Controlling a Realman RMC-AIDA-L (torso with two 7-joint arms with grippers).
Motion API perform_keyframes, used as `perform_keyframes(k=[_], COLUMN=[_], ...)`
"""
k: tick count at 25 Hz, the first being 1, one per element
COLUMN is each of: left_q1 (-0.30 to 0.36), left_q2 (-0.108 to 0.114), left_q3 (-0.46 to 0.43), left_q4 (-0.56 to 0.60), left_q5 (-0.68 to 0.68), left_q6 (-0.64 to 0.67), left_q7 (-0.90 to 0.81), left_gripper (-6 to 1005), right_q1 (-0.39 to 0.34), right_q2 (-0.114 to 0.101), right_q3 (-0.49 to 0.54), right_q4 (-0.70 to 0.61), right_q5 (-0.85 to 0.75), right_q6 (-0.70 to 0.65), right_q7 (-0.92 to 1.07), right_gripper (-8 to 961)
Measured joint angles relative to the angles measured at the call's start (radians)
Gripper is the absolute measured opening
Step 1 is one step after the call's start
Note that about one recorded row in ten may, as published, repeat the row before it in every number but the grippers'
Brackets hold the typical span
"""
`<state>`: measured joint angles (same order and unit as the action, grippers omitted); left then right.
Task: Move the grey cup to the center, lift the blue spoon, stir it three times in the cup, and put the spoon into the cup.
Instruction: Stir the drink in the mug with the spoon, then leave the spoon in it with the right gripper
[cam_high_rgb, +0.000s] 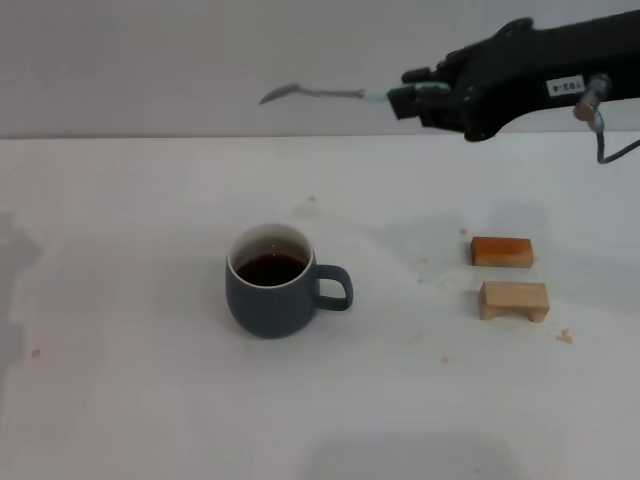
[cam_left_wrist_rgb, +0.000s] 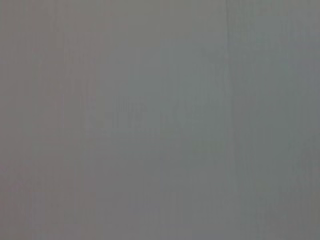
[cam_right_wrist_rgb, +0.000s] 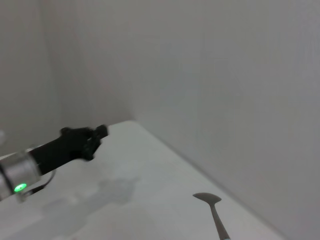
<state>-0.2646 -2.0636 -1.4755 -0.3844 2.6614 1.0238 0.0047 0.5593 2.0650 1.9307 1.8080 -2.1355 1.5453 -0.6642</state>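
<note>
one squat slate-grey mug with a white rim (cam_high_rgb: 272, 292) stands near the middle of the white counter (cam_high_rgb: 120, 400), dark liquid inside, its loop handle toward the robot's right. one slim spoon with a metal bowl and pale blue handle (cam_high_rgb: 320, 94) is held level in the air, high and beyond the mug, the right claw (cam_high_rgb: 412, 98) clamped on its handle end. two small wooden blocks (cam_high_rgb: 502, 251) (cam_high_rgb: 513, 300) sit to the right. the left claw (cam_right_wrist_rgb: 95, 135) appears far off in the right wrist view; its fingers seem together, but i cannot tell.
</note>
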Motion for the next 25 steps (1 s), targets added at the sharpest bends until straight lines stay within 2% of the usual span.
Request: perform_keyframes(k=[3,13,17,21,25], left_q1=[0.0,0.001,0.006,0.008,0.011], left_q2=[0.003,0.005,0.005,0.005,0.004], left_q3=[-0.011,-0.032,-0.032,-0.032,-0.032], left_q4=[0.001,-0.001,-0.006,-0.007,-0.007], left_q5=[0.0,0.005,0.005,0.007,0.008], left_q6=[0.0,0.008,0.015,0.024,0.03], left_q7=[0.0,0.003,0.012,0.014,0.014], left_gripper=[-2,-2,-2,-2,-2], right_q1=[0.062,0.13,0.174,0.227,0.268], right_q2=[-0.006,-0.011,-0.023,-0.044,-0.05], right_q3=[0.018,0.025,0.028,0.022,0.012], right_q4=[-0.072,-0.105,-0.167,-0.258,-0.3], right_q5=[0.001,0.001,-0.001,-0.043,-0.096], right_q6=[0.06,0.153,0.195,0.222,0.235], right_q7=[0.042,0.132,0.174,0.191,0.192], right_gripper=[159,160,160,160,160])
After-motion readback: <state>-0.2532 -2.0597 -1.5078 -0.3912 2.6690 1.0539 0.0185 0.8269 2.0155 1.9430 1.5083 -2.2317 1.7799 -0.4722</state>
